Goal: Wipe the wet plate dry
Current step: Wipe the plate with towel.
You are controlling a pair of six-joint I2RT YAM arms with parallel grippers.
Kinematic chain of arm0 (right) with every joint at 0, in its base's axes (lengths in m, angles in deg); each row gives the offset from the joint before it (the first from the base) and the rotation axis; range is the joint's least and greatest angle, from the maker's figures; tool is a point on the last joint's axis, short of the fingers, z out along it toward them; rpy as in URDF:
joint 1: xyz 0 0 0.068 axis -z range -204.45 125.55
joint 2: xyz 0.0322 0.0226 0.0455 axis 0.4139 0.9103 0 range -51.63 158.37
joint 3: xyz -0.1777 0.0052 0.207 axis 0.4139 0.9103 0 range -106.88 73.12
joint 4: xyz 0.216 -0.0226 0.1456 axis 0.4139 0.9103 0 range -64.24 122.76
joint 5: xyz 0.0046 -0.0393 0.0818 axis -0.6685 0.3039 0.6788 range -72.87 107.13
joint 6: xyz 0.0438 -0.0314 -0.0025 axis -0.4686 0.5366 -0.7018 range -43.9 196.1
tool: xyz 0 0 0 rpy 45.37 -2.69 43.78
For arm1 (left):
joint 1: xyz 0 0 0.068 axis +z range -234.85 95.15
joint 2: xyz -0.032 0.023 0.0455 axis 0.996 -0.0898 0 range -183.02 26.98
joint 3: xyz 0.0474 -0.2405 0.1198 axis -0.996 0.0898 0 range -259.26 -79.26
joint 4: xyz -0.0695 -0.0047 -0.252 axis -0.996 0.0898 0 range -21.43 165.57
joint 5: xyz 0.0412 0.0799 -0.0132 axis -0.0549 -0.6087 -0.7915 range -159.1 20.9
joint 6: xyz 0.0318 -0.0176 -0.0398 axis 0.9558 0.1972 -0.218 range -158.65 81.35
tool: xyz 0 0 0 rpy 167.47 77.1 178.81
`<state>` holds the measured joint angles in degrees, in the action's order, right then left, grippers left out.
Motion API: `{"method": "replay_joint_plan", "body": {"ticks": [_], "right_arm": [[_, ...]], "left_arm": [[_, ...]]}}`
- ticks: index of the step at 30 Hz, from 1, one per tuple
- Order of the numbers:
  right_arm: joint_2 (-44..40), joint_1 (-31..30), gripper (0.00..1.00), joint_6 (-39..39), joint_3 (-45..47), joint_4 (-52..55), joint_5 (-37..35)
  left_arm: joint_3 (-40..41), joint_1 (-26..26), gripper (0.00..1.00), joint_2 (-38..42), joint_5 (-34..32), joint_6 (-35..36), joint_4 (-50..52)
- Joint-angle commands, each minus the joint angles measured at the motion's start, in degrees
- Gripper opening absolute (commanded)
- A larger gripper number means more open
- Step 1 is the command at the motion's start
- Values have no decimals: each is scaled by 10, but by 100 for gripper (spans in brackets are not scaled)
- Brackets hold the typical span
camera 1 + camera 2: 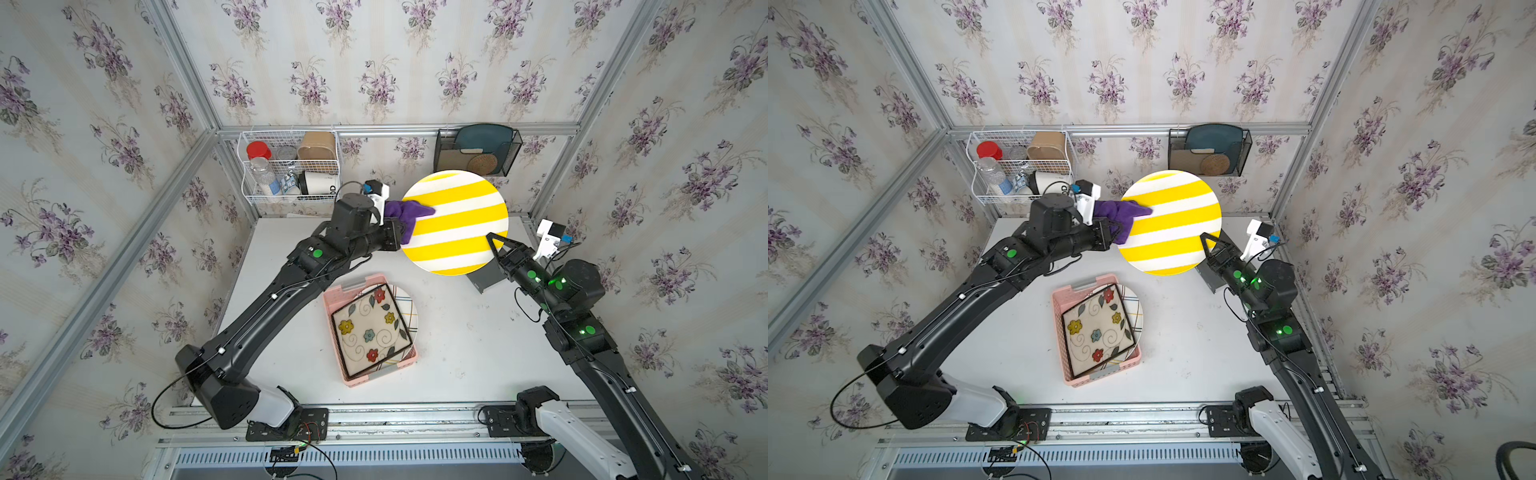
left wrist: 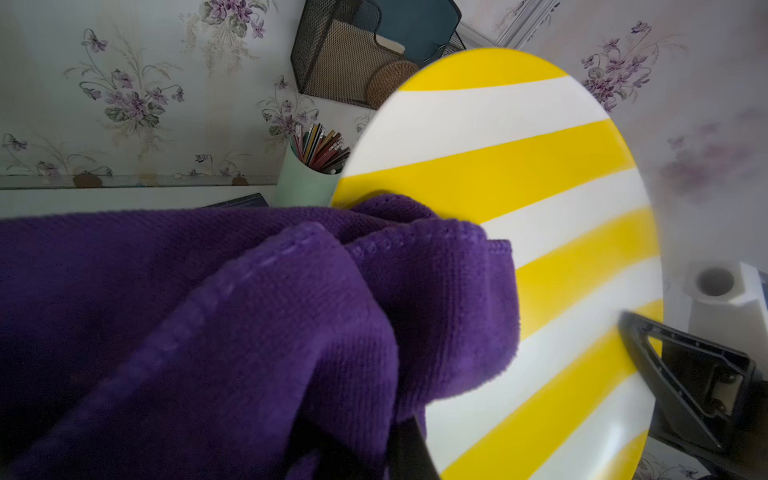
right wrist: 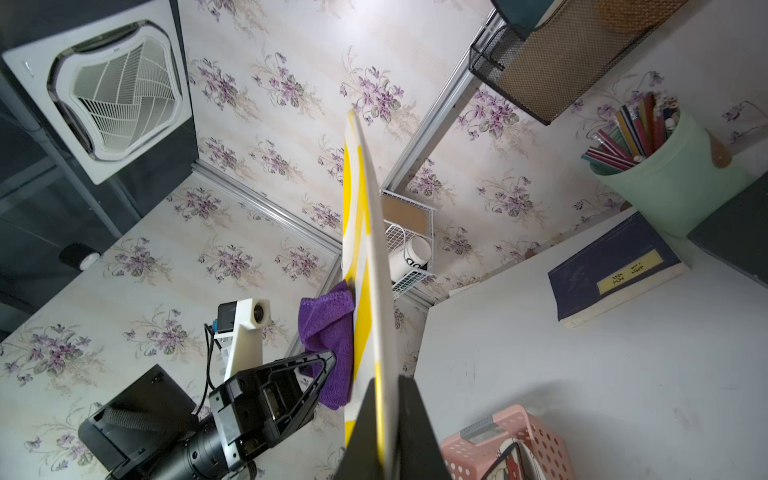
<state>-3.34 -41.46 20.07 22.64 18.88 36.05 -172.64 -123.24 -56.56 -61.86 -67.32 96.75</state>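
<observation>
The plate (image 1: 461, 232) (image 1: 1177, 232), round with yellow and white stripes, is held up on edge above the back of the table. My right gripper (image 1: 496, 245) (image 1: 1208, 245) (image 3: 384, 386) is shut on its rim, one finger on each face. A purple cloth (image 1: 409, 210) (image 1: 1121, 212) (image 2: 249, 311) (image 3: 328, 324) is bunched in my left gripper (image 1: 397, 237) (image 1: 1111, 237), which is shut on it. The cloth lies pressed against the striped face near the plate's left edge. In the left wrist view the cloth hides most of the fingers (image 2: 409, 453).
A pink basket (image 1: 332, 301) (image 1: 1059, 303) at the table's middle holds a square flowered plate and a round one. A white wire basket (image 1: 291, 166) and a black mesh rack (image 1: 478, 151) hang on the back wall. A mint cup of pencils (image 3: 673, 178) and a blue book (image 3: 611, 270) sit behind.
</observation>
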Motion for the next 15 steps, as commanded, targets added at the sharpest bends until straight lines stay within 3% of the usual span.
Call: {"method": "replay_joint_plan", "body": {"ticks": [1,3,5,9,12,15], "right_arm": [[22,-36,0,29,-28,-136,117],[39,-56,0,44,-36,-137,135],[45,-57,0,43,-38,-142,144],[19,-50,0,89,-50,-85,80],[7,-42,0,94,-36,-92,67],[39,-58,0,92,-43,-102,113]], "left_arm": [[-13,-3,0,-29,67,3,-8],[-30,-22,0,-46,89,16,-18],[-40,-22,0,-51,68,21,-4],[-8,25,0,-14,15,0,-1],[-12,38,0,-8,48,6,-20],[-44,25,0,-50,125,-9,-45]]}}
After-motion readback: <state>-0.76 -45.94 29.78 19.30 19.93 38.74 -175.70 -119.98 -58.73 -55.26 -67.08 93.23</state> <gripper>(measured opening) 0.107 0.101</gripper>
